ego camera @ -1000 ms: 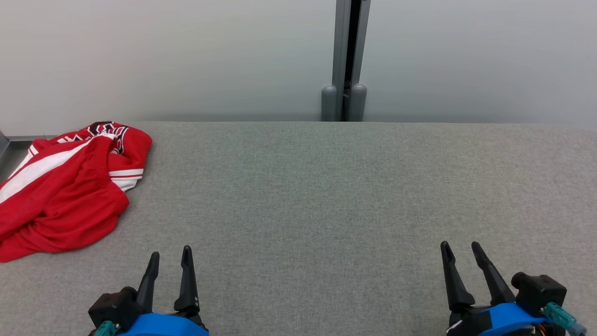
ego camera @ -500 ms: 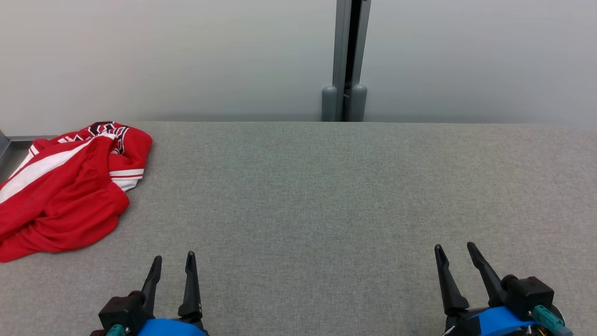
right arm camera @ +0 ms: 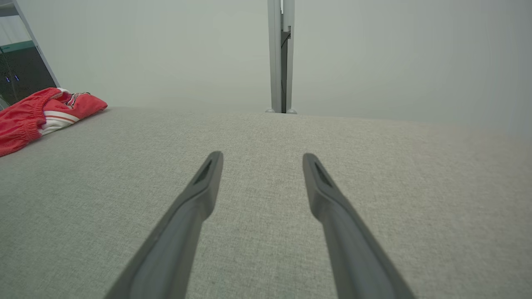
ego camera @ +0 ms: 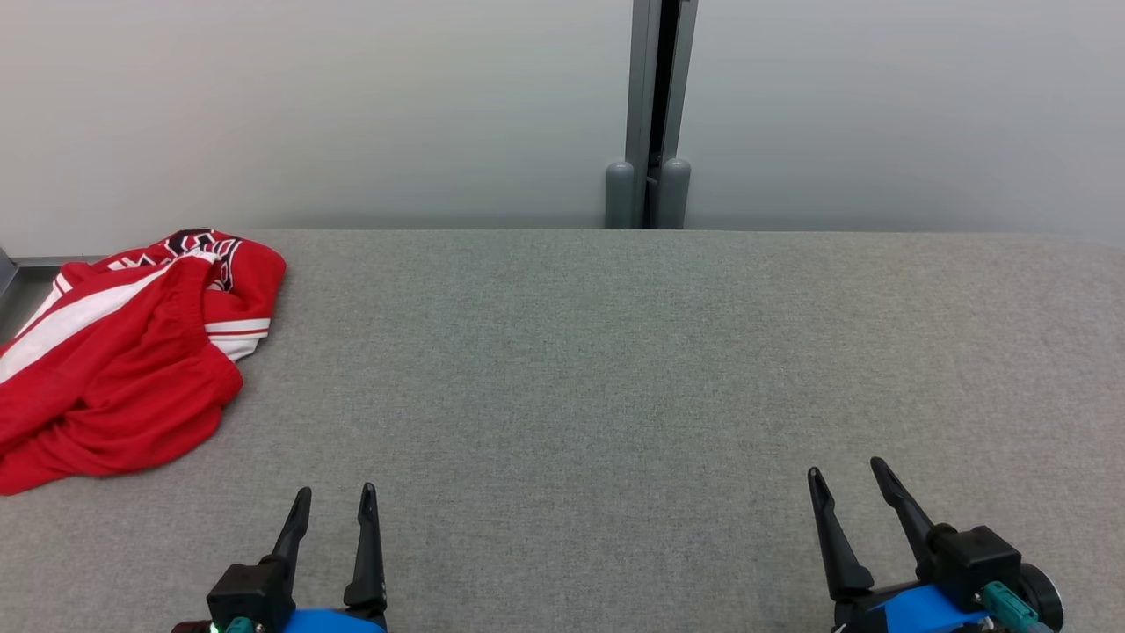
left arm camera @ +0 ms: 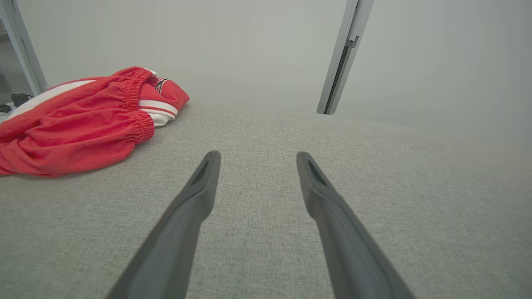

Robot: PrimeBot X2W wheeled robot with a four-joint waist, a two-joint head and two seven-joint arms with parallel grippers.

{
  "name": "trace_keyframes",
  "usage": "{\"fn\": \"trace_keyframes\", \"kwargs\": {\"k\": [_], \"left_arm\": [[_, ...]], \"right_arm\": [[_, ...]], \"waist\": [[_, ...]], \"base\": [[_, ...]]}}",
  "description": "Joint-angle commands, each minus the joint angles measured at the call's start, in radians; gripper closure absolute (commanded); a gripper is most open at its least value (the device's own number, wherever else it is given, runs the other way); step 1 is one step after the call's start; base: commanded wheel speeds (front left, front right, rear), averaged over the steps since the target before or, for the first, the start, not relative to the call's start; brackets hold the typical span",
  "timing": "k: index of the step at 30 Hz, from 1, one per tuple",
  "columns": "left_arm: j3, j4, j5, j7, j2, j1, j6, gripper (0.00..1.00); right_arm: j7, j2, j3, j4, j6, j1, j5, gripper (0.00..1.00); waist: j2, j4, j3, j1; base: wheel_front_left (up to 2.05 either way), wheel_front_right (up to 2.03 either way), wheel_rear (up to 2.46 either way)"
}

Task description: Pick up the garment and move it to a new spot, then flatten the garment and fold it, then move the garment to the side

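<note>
The garment is a red piece with white stripes and dark lettering, lying crumpled at the far left of the grey table. It also shows as the garment in the left wrist view and the garment at the left edge of the right wrist view. My left gripper stands open near the front edge, to the right of and nearer than the garment, holding nothing. My right gripper is open and holds nothing at the front right. The left gripper and right gripper hover over bare cloth.
A pale wall runs behind the table, with a grey vertical post at its middle. The table's left end lies just beyond the garment. Bare grey surface stretches across the middle and right.
Both grippers have drawn back toward the front edge, the left one shifting slightly right and the right one slightly left. The garment has not moved.
</note>
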Motion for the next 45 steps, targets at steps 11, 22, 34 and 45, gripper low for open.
{"fn": "trace_keyframes", "kwargs": {"k": [11, 22, 34, 45], "left_arm": [[-0.004, 0.015, 0.019, -0.01, 0.003, 0.005, -0.001, 0.0], [-0.005, 0.02, 0.022, -0.01, 0.002, -0.004, -0.004, 0.0], [-0.016, 0.004, 0.027, -0.01, 0.003, -0.034, -0.002, 0.0], [0.019, -0.024, 0.021, -0.01, 0.004, -0.027, 0.001, 0.0]], "right_arm": [[-0.011, -0.006, -0.001, -0.005, 0.0, 0.018, -0.028, 0.0], [-0.011, -0.006, -0.001, -0.005, 0.0, 0.015, -0.028, 0.0], [-0.01, -0.005, -0.022, -0.011, 0.0, 0.02, -0.038, 0.0], [-0.01, -0.006, 0.015, -0.014, 0.0, -0.007, -0.035, 0.0]], "waist": [[0.0, 0.001, 0.002, 0.0], [0.0, 0.001, 0.009, 0.0], [0.0, 0.143, 0.025, 0.0], [0.0, 0.364, 0.028, 0.0]], "base": [[0.0, 0.0, 0.0], [0.0, 0.0, 0.0], [0.0, 0.0, 0.0], [0.0, 0.0, 0.0]]}}
